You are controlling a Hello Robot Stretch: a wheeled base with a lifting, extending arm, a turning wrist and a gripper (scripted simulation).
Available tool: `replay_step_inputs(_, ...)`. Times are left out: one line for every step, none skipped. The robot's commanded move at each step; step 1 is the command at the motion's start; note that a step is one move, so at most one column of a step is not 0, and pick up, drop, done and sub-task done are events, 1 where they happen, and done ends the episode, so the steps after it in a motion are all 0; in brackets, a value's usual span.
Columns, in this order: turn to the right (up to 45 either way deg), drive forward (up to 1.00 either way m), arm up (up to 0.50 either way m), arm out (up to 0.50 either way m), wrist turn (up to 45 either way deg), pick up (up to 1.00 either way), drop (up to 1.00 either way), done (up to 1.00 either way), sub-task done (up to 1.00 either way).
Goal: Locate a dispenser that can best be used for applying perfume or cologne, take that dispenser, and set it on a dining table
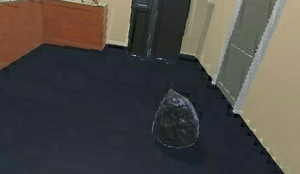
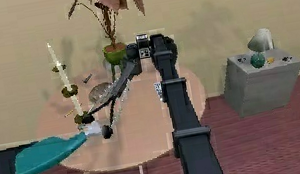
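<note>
In the arm side view my arm reaches out over a round wooden table. The gripper points down toward the table's left part, its thin fingers slanting across the tabletop. A small white blob lies at the fingers' far end on or just above the table. The gripper holds a teal thing by this white top. Beside the fingers stands a tall pale candle in a holder, with some small dark items behind it. The teal shape with the white top is a spray bottle, a dispenser.
A potted plant stands at the table's far edge and my gripper holds a teal spray bottle at its left. A grey cabinet with a lamp is at the right. Ahead: dark floor, a black bag, a fridge, wooden counters.
</note>
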Motion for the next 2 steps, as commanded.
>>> replay_step_inputs(0.0,0.00,0.00,0.00,45.0,0.00,0.00,0.00,0.00)
replay_step_inputs(0.0,0.00,0.00,0.00,45.0,0.00,0.00,0.00,0.00)
